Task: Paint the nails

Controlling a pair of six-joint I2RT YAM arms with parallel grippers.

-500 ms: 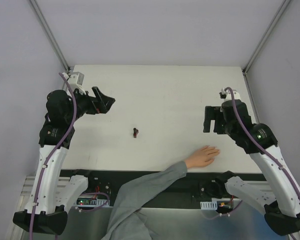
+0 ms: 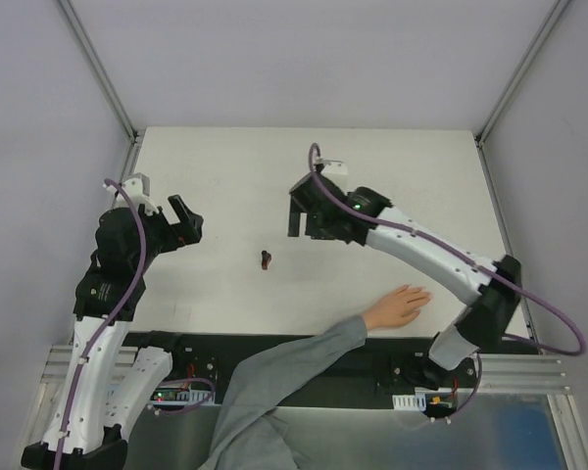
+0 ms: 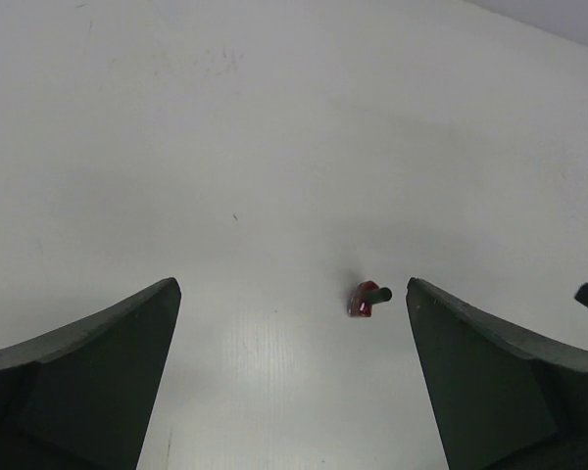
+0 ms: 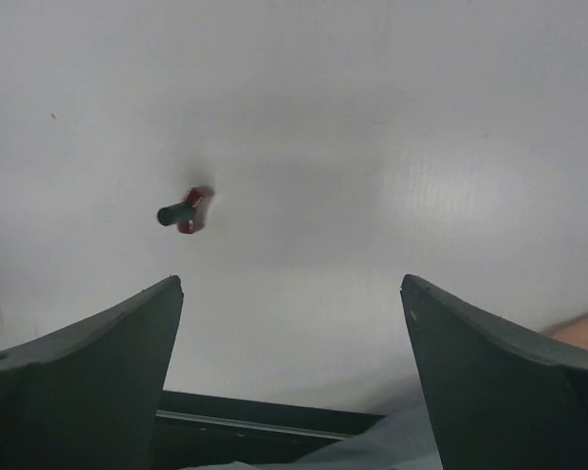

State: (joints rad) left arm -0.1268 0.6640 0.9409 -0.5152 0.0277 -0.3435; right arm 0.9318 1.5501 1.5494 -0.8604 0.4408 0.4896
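a bare human hand (image 2: pixel 400 306) with a grey sleeve (image 2: pixel 294 364) lies flat at the near edge of the white worktop (image 2: pixel 392 166), right of its middle, fingers pointing toward the right edge. the nails (image 2: pixel 425 295) sit at the fingertips there, too small in the overhead view to tell apart.

a small dark red bottle (image 2: pixel 266 259) with a black cap stands upright near the middle of the worktop, well apart from the hand.

the left gripper (image 2: pixel 188 223) hangs over the left part of the worktop with its jaws spread wide and nothing between them; its wrist camera frames the bottle (image 3: pixel 369 297) on the bare surface ahead, closer to the right finger.

the right gripper (image 2: pixel 296 211) reaches over the centre of the worktop, just beyond the bottle, jaws likewise spread wide and holding nothing. its wrist view shows the bottle (image 4: pixel 184 211) above the left finger, a sliver of the hand (image 4: pixel 586 328) at the right border and the near edge of the worktop below.
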